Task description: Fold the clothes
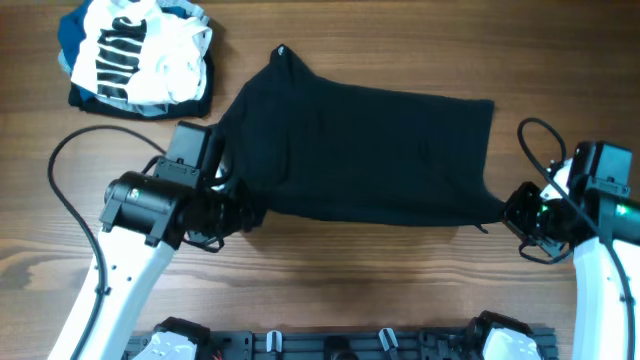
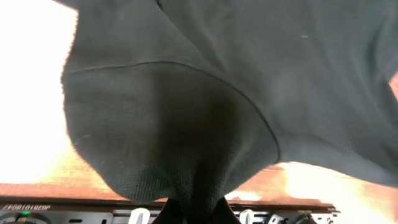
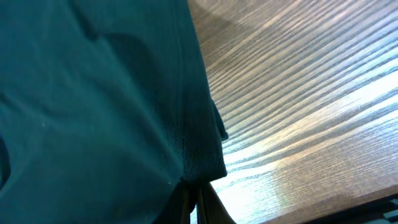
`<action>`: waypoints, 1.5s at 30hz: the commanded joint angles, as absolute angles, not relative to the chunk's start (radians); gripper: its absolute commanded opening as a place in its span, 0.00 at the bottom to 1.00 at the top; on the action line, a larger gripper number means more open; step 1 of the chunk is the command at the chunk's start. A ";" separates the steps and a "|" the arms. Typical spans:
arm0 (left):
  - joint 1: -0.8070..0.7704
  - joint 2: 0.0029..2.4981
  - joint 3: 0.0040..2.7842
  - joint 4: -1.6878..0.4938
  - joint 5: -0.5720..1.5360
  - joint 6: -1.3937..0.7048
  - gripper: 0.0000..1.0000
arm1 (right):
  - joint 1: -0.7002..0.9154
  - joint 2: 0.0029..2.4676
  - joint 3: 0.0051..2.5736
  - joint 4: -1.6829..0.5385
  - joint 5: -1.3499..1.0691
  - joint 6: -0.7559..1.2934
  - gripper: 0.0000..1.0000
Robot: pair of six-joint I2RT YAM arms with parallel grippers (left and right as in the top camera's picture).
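The black garment (image 1: 360, 150) lies spread across the middle of the wooden table, wider than both grippers. My left gripper (image 1: 240, 212) is shut on its near left corner; in the left wrist view the dark fabric (image 2: 186, 124) bunches into the jaws (image 2: 198, 211). My right gripper (image 1: 512, 212) is shut on the near right corner; in the right wrist view the hem (image 3: 193, 137) runs down into the jaws (image 3: 194, 199). Both held corners are lifted well off the table. No logo or lettering shows.
A pile of white clothing with black stripes (image 1: 150, 50) on blue folded clothing (image 1: 75, 40) sits at the back left. Bare wood table (image 1: 350, 280) lies in front of the garment. A black rail (image 1: 340, 345) runs along the near edge.
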State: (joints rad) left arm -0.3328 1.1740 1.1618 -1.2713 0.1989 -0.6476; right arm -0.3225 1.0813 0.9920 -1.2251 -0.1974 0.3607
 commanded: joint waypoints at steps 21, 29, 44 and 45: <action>-0.266 1.760 1.189 -0.577 -0.115 -0.632 0.04 | -0.311 1.568 1.001 -0.661 -0.210 0.313 0.04; -0.215 1.764 1.189 -0.529 -0.115 -0.631 0.04 | -0.278 1.618 1.001 -0.522 -0.211 0.315 0.04; -0.218 1.869 1.189 -0.458 -0.120 -0.571 0.10 | -0.187 1.761 1.001 -0.435 -0.141 0.340 0.04; -0.218 1.869 1.188 -0.459 -0.128 -0.571 0.10 | -0.193 1.761 1.001 -0.436 -0.142 0.339 0.04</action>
State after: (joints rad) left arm -0.2268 1.8500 1.1740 -0.4652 -0.0860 -0.6044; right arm -0.1749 1.7508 0.9920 -0.4309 -0.1810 0.3351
